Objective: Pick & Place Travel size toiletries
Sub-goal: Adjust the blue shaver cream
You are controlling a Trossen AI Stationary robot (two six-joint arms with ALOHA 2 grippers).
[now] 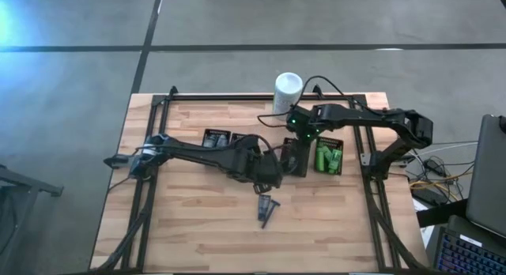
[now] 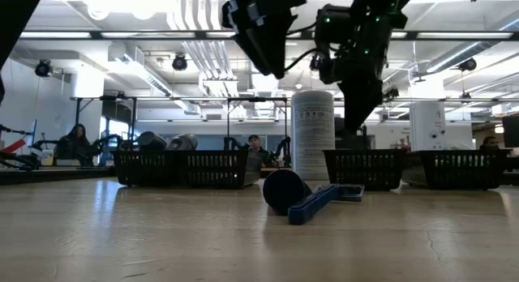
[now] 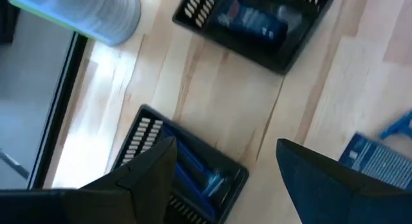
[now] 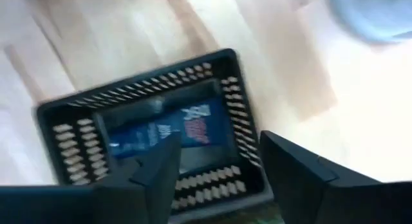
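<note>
A razor, dark blue, lies loose on the wood near the table's front middle, with a dark round item touching it in the low view. Green bottles sit in the rightmost black tray. Left gripper hangs above the table just behind the razor, jaws released and empty. Right gripper hovers over a tray holding a blue item, jaws likewise parted, empty. My judgement: I should bring the left one down square over the razor's handle, avoiding the neighbouring item.
</note>
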